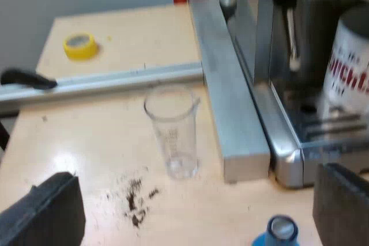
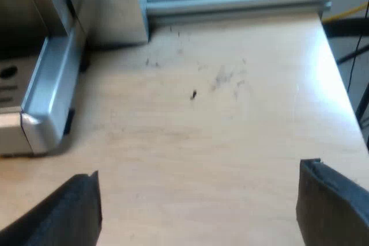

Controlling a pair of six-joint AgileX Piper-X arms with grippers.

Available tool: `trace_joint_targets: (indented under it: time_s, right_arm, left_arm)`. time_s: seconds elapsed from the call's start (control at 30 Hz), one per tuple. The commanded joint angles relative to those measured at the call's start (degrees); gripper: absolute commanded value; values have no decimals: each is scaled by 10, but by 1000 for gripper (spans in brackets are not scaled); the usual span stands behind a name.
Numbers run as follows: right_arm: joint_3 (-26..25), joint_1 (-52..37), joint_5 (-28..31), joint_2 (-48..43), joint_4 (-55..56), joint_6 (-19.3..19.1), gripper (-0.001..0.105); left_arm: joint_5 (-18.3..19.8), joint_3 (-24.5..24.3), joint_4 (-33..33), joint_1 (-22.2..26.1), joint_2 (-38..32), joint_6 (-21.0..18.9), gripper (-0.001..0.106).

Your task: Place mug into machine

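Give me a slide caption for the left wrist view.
Open left gripper by a measuring glass, white mug standing in the espresso machine.

Measuring glass [image 1: 172,133] and rail [image 1: 230,102] block the machine's [image 1: 286,156] side — surrounding tabletop [image 2: 196,142] open

The mug [image 1: 349,64] is white with big red letters on its side. It stands upright on the tray [image 1: 323,128] at the front of the machine [image 1: 259,38], under its top part. The machine is shiny silver metal. Its tray has long dark slots and a rounded corner.
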Motion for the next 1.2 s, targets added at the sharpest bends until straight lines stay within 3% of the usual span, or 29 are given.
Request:
trace_joint_targets:
  time_s: [0.03, 1.2]
  right_arm:
    - [12, 1, -6, -24, 4, -7, 71]
    - [24, 1, -5, -24, 0, -5, 71]
  left_arm:
    - [-10, 16, -10, 0, -79, -5, 81]
    - [-1, 42, -33, 0, -80, -3, 81]
